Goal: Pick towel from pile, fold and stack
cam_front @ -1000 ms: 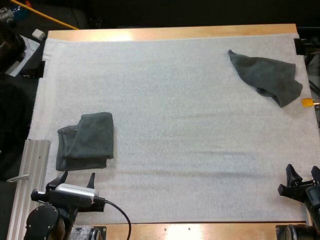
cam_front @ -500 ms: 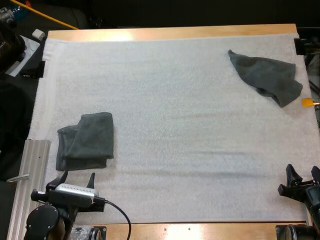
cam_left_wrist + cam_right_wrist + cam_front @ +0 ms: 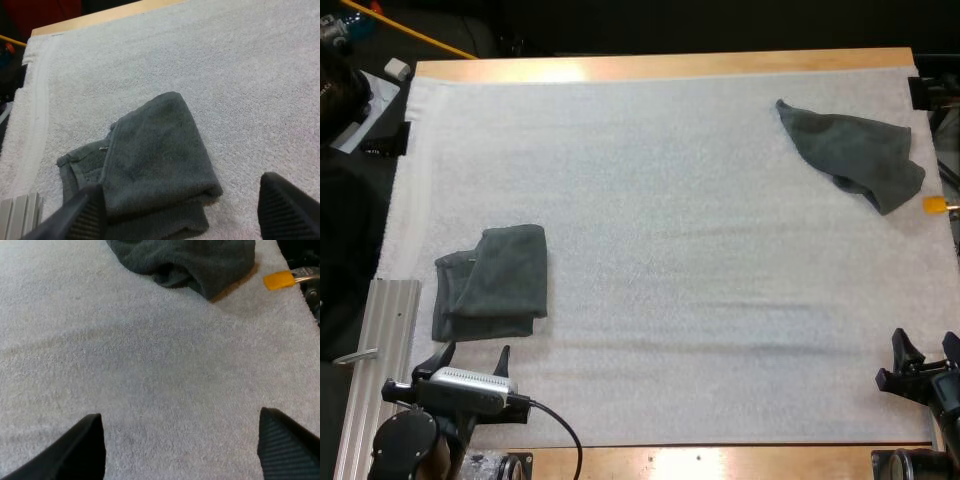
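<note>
A folded dark grey-green towel [image 3: 492, 283] lies on the white mat [image 3: 660, 250] at the near left. Just in front of it, toward the table's front edge, my left gripper [image 3: 473, 356] stands open, its fingers [image 3: 85, 214] apart and clear of the folded towel [image 3: 150, 160]. A crumpled towel [image 3: 852, 152] of the same colour rests at the far right of the mat. My right gripper [image 3: 926, 351] is open at the near right edge, far from the crumpled towel [image 3: 190, 260], with bare mat between its fingers [image 3: 82, 447].
A ribbed metal rail [image 3: 380, 370] runs along the mat's near left side. The table's wooden border [image 3: 660, 65] frames the far side.
</note>
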